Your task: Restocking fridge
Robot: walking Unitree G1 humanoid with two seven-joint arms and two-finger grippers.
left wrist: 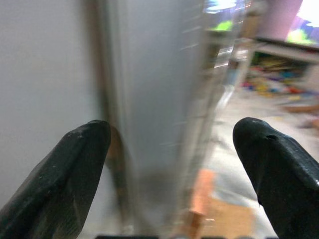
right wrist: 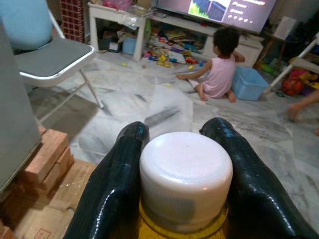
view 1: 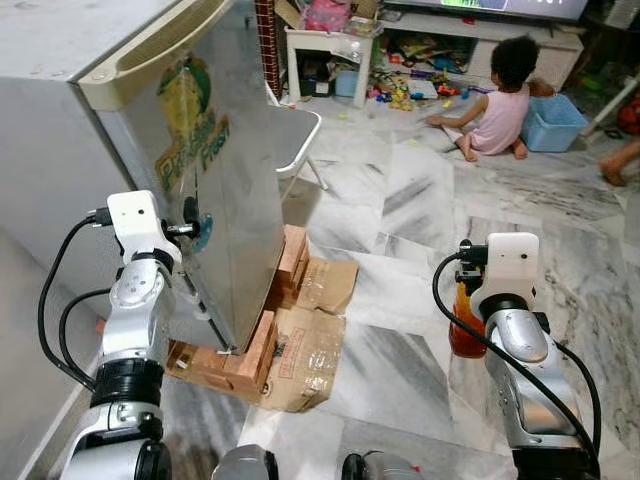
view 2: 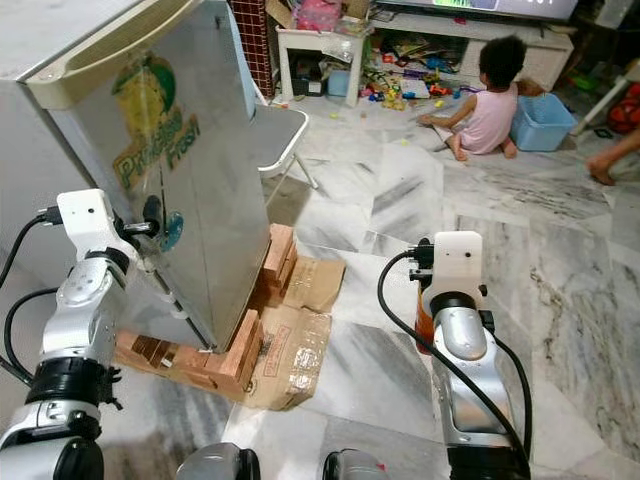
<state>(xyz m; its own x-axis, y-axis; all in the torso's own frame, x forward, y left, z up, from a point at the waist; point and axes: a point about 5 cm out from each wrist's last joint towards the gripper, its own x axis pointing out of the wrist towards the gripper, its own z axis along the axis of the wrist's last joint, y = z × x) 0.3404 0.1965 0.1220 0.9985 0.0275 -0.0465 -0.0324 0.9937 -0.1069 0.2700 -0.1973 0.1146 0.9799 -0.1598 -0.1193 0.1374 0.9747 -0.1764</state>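
At lower right, right gripper (right wrist: 182,186) pinches a bottle (right wrist: 185,175) just under its white cap, held above the marble floor (view 1: 400,230). Left gripper (left wrist: 172,164), fingers spread, sits at the fridge (view 1: 190,150) door edge; fridge rests on bricks (view 1: 255,350) and cardboard (view 1: 310,355). Farther back, a child (view 1: 497,100) sits among toys.

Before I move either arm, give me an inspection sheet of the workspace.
Surface: marble floor; flattened cardboard under the fridge corner.
Job's things: fridge on bricks, door closed; bottle with white cap, reddish contents.
Clutter: toys along the far wall.
Grippers: left gripper open at the fridge door edge; right gripper shut on the bottle.
Cables: black cables looped off both wrists.
Surroundings: folding chair; a child sitting on the floor; blue tub.
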